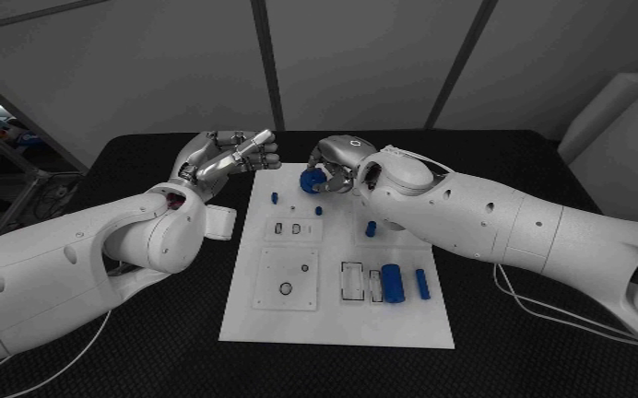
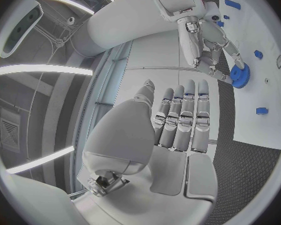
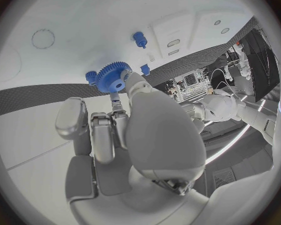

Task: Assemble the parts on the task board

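The left hand [image 1: 233,158] is raised beside the left edge of the white task board [image 1: 337,324], near its far corner, holding nothing; the left wrist view shows its fingers [image 2: 185,117] straight and close side by side, slightly parted. Over the far end of the board, just right of that hand, the right hand [image 1: 339,163] holds a blue gear [image 1: 313,181] at its fingertips; the right wrist view shows the gear [image 3: 112,76] pinched at the tips of the fingers [image 3: 118,105], close above the board, with a small blue peg [image 3: 139,38] standing on the board just beyond it. Nearer on the board, toward its right side, a blue cylinder [image 1: 394,283] lies beside a slimmer blue bar [image 1: 421,284], well apart from both hands.
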`<state>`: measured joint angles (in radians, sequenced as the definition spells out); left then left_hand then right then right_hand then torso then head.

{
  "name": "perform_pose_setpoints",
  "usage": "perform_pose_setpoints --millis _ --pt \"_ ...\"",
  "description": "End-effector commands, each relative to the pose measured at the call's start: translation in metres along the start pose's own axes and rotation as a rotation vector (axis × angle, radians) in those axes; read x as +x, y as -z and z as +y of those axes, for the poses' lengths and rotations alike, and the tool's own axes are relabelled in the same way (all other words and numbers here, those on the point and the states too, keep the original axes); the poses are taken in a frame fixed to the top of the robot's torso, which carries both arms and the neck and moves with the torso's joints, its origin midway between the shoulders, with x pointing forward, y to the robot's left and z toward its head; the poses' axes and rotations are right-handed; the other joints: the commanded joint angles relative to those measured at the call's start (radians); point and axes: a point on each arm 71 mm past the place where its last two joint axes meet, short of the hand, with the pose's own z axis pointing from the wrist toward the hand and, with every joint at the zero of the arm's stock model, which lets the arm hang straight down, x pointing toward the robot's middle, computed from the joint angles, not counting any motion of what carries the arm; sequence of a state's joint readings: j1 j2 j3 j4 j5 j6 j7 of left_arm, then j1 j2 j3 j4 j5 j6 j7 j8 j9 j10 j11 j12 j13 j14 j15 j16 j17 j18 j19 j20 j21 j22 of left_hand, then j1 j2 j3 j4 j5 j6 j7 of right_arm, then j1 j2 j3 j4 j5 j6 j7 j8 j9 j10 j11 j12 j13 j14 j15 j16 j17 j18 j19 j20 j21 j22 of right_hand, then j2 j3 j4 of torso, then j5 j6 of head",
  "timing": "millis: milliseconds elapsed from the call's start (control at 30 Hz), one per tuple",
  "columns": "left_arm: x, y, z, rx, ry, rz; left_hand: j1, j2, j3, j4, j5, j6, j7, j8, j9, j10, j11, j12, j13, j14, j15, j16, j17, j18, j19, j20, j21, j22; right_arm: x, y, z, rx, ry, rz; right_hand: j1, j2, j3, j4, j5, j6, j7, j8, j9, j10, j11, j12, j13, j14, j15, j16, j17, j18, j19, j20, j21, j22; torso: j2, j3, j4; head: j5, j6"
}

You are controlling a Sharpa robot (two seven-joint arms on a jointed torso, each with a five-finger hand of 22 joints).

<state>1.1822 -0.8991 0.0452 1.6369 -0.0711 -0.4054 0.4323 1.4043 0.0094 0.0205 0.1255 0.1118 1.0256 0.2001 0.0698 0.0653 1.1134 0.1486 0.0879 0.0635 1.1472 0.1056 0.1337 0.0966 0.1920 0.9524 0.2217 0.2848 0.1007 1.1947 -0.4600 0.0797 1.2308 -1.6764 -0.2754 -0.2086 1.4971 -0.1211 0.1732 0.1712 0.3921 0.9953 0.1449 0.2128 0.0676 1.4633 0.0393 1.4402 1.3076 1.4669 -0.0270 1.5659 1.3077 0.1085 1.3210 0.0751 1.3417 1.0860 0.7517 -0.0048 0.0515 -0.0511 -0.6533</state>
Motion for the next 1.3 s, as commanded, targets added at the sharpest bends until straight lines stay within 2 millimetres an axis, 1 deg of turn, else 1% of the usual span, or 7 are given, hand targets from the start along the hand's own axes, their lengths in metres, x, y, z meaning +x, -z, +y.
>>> perform_pose_setpoints --millis 33,467,600,700,833,1067,1300 --pt "0.0018 -0.0006 -0.0014 0.007 0.005 0.014 0.002 -0.001 -0.002 -0.006 -0.003 0.002 0.004 -0.007 -0.001 0.001 0.002 -0.006 0.001 0.008 0.003 -0.004 0.002 -0.008 0.003 0.0 -0.004 -0.001 0.0028 -0.0007 0.001 -0.011 0.019 0.023 -0.011 -0.003 0.005 0.001 -0.005 0.05 -0.025 0.004 0.002 0.008 -0.003 0.002 0.113 0.103 -0.006 0.004 0.26 -0.014 0.002 0.0 0.005 -0.001 0.001 0.0004 -0.0023 0.001 -0.001" --pt "0.0018 -0.0007 -0.0013 0.006 0.005 0.014 0.002 -0.001 -0.002 -0.006 -0.003 0.002 0.004 -0.007 -0.001 0.001 0.002 -0.006 0.001 0.008 0.003 -0.004 0.002 -0.008 0.003 0.0 -0.004 -0.001 0.0077 -0.0033 -0.0015 0.007 0.027 0.043 -0.031 -0.017 0.026 -0.001 -0.018 0.033 -0.015 -0.02 -0.001 -0.007 0.004 -0.015 0.095 0.102 0.0 0.002 0.256 -0.013 -0.002 0.005 0.002 -0.006 0.0 0.0006 -0.0008 0.001 -0.003" --pt "0.0016 -0.0006 -0.0013 0.006 0.004 0.014 0.002 -0.001 -0.002 -0.006 -0.003 0.002 0.004 -0.007 -0.001 0.001 0.002 -0.006 0.001 0.008 0.003 -0.004 0.002 -0.008 0.003 0.0 -0.004 -0.001 0.008 -0.0041 -0.0022 0.011 0.024 0.041 -0.052 -0.031 0.031 0.001 -0.04 -0.028 0.005 -0.061 -0.005 -0.026 0.021 -0.038 0.071 0.102 0.013 0.003 0.257 -0.013 -0.006 0.014 -0.001 -0.011 0.0 0.0005 -0.0024 0.003 0.0" --pt "0.0017 -0.0006 -0.0014 0.006 0.005 0.014 0.002 -0.001 -0.002 -0.006 -0.003 0.002 0.004 -0.007 -0.001 0.001 0.002 -0.006 0.001 0.008 0.003 -0.004 0.002 -0.008 0.003 0.0 -0.004 -0.001 0.0084 -0.0048 -0.0026 0.014 0.019 0.042 -0.071 -0.046 0.016 0.005 -0.114 -0.13 0.012 -0.121 -0.006 -0.042 0.031 -0.057 0.05 0.103 0.024 0.004 0.26 -0.012 -0.009 0.025 -0.003 -0.014 0.0 0.0006 -0.0021 0.002 0.001" --pt "0.0014 -0.0006 -0.0014 0.006 0.004 0.014 0.002 -0.001 -0.002 -0.006 -0.003 0.002 0.004 -0.007 -0.001 0.001 0.002 -0.006 0.001 0.008 0.003 -0.004 0.002 -0.008 0.003 0.0 -0.004 -0.001 0.0089 -0.0052 -0.0034 0.02 0.016 0.047 -0.086 -0.06 -0.014 0.026 -0.125 -0.228 0.019 -0.152 -0.008 -0.05 0.037 -0.065 0.04 0.104 0.03 0.005 0.263 -0.012 -0.01 0.032 -0.003 -0.014 0.0 0.0006 -0.0016 0.002 0.001" --pt "0.0007 -0.0004 -0.0014 0.005 0.003 0.012 0.001 -0.001 -0.003 -0.006 -0.003 0.001 0.005 -0.007 -0.001 0.001 0.003 -0.008 0.001 0.008 0.003 -0.005 0.002 -0.008 0.004 0.0 -0.005 -0.002 0.0098 -0.0043 -0.0055 0.027 0.01 0.064 -0.102 -0.051 -0.034 0.067 -0.103 -0.142 0.025 -0.132 0.005 -0.049 0.043 -0.063 0.041 0.104 0.035 0.005 0.263 -0.011 -0.01 0.039 -0.001 -0.012 0.0 0.0008 -0.0022 0.003 0.004" --pt "0.0005 -0.0004 -0.0015 0.005 0.003 0.012 0.001 -0.001 -0.003 -0.006 -0.003 0.001 0.005 -0.007 -0.001 0.001 0.003 -0.008 0.001 0.008 0.003 -0.005 0.002 -0.008 0.004 0.0 -0.005 -0.002 0.0086 -0.002 -0.0083 0.03 -0.003 0.06 -0.125 -0.033 -0.035 0.091 -0.06 -0.096 0.023 -0.116 0.009 -0.043 0.042 -0.054 0.05 0.104 0.035 0.005 0.263 -0.012 -0.009 0.04 0.0 -0.01 0.0 0.0012 -0.0026 0.003 0.003"
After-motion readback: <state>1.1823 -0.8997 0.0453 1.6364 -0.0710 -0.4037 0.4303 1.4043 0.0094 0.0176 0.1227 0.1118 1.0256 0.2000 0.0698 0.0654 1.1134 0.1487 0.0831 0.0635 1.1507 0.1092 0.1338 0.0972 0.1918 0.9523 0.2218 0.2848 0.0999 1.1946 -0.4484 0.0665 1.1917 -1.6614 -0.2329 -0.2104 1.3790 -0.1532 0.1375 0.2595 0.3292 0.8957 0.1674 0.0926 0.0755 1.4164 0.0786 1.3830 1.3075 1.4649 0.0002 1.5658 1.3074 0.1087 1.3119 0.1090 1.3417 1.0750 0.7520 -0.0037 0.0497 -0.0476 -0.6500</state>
